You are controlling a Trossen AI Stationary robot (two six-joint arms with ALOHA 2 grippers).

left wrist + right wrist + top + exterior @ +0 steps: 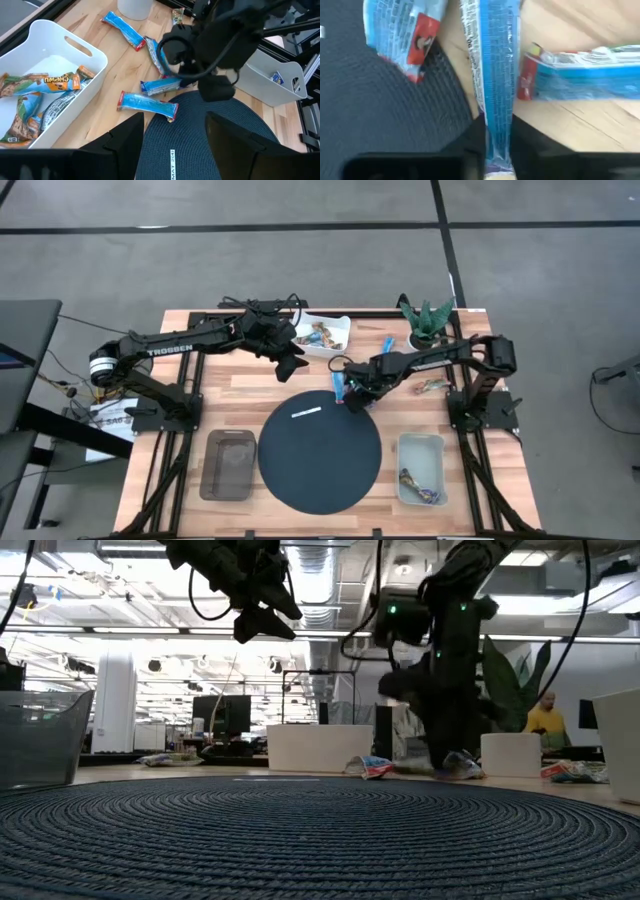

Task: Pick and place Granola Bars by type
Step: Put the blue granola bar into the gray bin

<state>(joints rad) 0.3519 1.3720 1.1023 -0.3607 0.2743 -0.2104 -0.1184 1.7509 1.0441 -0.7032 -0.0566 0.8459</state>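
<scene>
Clamped between the right gripper's (497,145) two dark fingers was a bright blue granola bar (495,75), held edge-on at the rim of the dark round mat (320,470), with two more blue bars lying just beside it, one (400,35) partly on the mat and one (580,75) on the bare wood. The left gripper (175,145) hung above the table near the white bin (60,55), its jaws standing apart with nothing between them.

"TROSSEN" could be read in white along the left arm (170,350). One orange-and-tan bar (55,82) in the white bin carried the word "CHEWY"; the printing on the blue wrappers was too fine to read. That bin held a loose heap of tan, orange and pale blue wrapped bars.

From the left wrist view, four blue bars showed on the wood by the mat's edge: one (147,104) lay flat, its end touching the mat, another (161,86) sat just under the right arm, and a third (123,30) lay farther off near a white pot (135,7).

Another white bin (420,470) to the right of the mat held one or two bars at its near end. The grey tray (228,465) on the mat's left showed no bars. A short white strip (307,411) marked the mat.
</scene>
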